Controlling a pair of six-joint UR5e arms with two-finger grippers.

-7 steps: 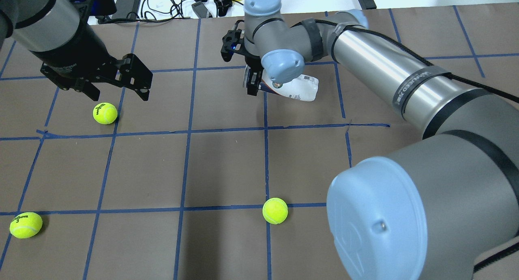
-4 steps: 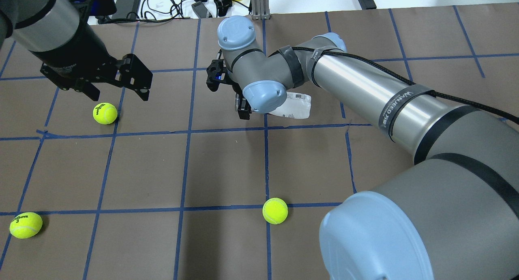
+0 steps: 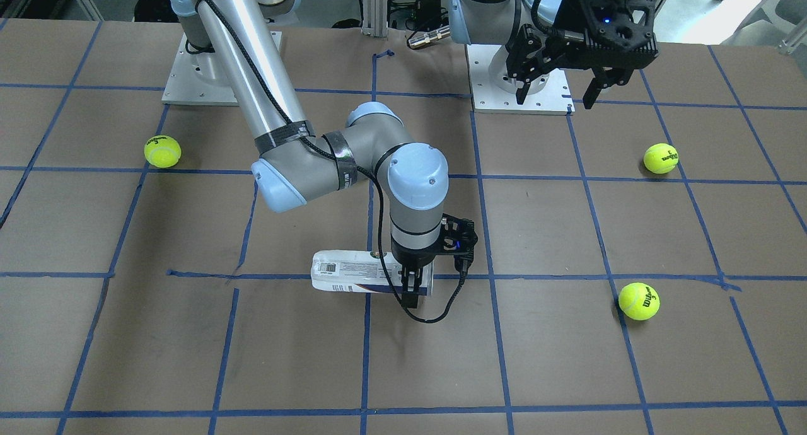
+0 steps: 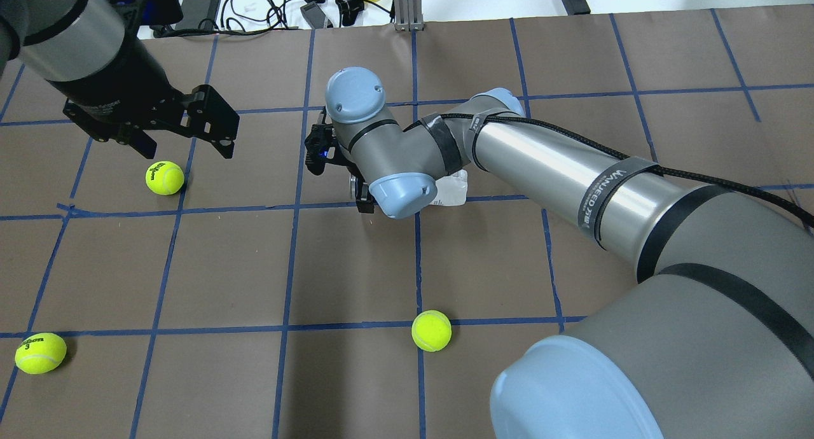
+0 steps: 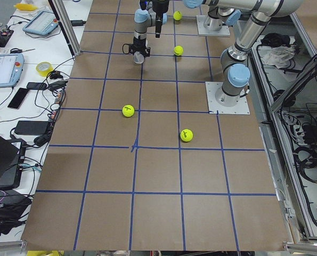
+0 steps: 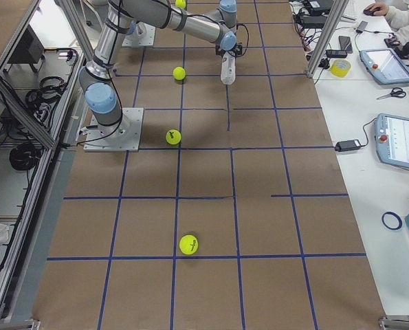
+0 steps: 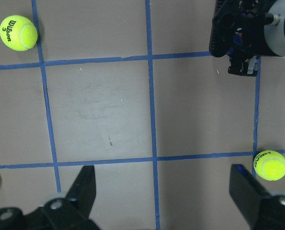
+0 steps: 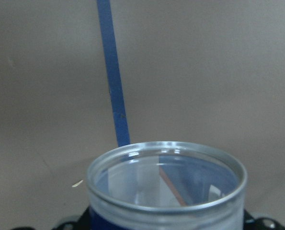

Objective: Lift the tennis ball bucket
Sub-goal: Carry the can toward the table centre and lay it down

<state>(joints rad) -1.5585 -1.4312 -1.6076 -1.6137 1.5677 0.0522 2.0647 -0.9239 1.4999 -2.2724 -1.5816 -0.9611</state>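
The tennis ball bucket (image 3: 353, 276) is a clear tube can with a white label and barcode. It lies level in my right gripper (image 3: 411, 290), which is shut on its open end over a blue tape crossing. In the overhead view only the can's end (image 4: 450, 192) shows under the wrist, beside the right gripper (image 4: 364, 200). The right wrist view shows the can's open rim (image 8: 166, 177) close up. I cannot tell if the can is clear of the table. My left gripper (image 4: 187, 147) is open and empty, hovering above the table.
Four tennis balls (image 4: 41, 352) (image 4: 431, 330) lie on the brown table. Cables and devices (image 4: 267, 6) sit past the table's far edge. The left wrist view shows the open fingers (image 7: 82, 191) and balls (image 7: 18, 32) (image 7: 270, 165).
My right arm has pulled the can toward the robot and to the left across the table. The left arm and the balls have not moved.
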